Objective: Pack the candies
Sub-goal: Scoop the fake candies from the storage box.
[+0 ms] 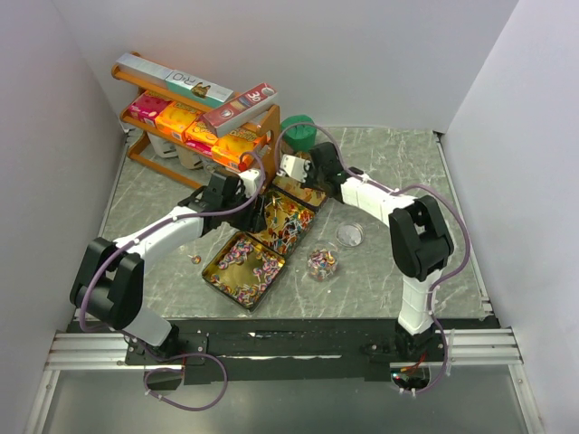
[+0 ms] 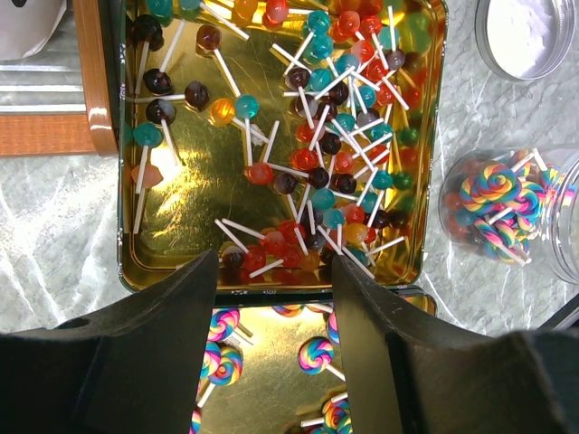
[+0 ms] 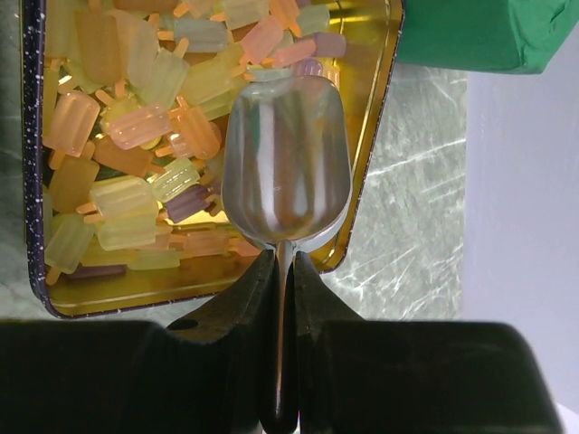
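Three gold tins hold the candies. Swirl lollipops fill the near tin, ball lollipops the middle tin, and pastel popsicle-shaped sweets the far tin. My left gripper hangs open over the seam between the near and middle tins, nothing between its fingers. My right gripper is shut on the handle of a metal scoop. The scoop's bowl is empty and sits over the far tin's back right corner. A glass jar holds some swirl lollipops.
The jar's lid lies on the table to the right of the tins. A wooden rack with cardboard boxes stands at the back left, close to my left gripper. A green container stands behind the far tin. One stray candy lies left of the near tin.
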Available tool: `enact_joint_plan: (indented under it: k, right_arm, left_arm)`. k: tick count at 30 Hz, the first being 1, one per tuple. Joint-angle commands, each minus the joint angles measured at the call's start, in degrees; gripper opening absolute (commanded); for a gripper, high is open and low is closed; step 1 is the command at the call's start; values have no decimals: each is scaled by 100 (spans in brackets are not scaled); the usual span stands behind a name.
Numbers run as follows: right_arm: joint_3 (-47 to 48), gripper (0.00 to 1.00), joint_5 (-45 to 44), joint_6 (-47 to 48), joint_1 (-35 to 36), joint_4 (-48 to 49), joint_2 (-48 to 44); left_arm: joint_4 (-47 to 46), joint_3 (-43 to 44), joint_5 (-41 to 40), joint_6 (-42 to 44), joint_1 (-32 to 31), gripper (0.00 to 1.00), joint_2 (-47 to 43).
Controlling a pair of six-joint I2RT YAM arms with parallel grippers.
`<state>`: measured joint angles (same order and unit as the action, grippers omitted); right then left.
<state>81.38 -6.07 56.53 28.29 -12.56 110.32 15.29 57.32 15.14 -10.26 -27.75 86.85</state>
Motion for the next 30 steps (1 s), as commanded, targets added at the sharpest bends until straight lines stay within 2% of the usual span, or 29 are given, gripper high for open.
enact_joint_plan:
  k: [1,5,10,19,30]
  right_arm:
    - [-79,0,-411,-20,-157,219,-318]
    - [-394,0,-711,323,-289,498,-459]
    - [-799,0,-493,552,-316,448,-705]
    - [-773,0,869,367,-158,-712,-1013]
    - [-404,0,1687,-177,-166,-898,-371]
  left_arm:
    - [-193,78,-2,-55,-20,58,16]
    - [-263,78,59,-99,-20,58,34]
    - [-281,78,77,-116,-29,58,78]
    - [-246,113,42,-99,-29,58,148]
    - [-184,60,-213,-152,-20,52,403]
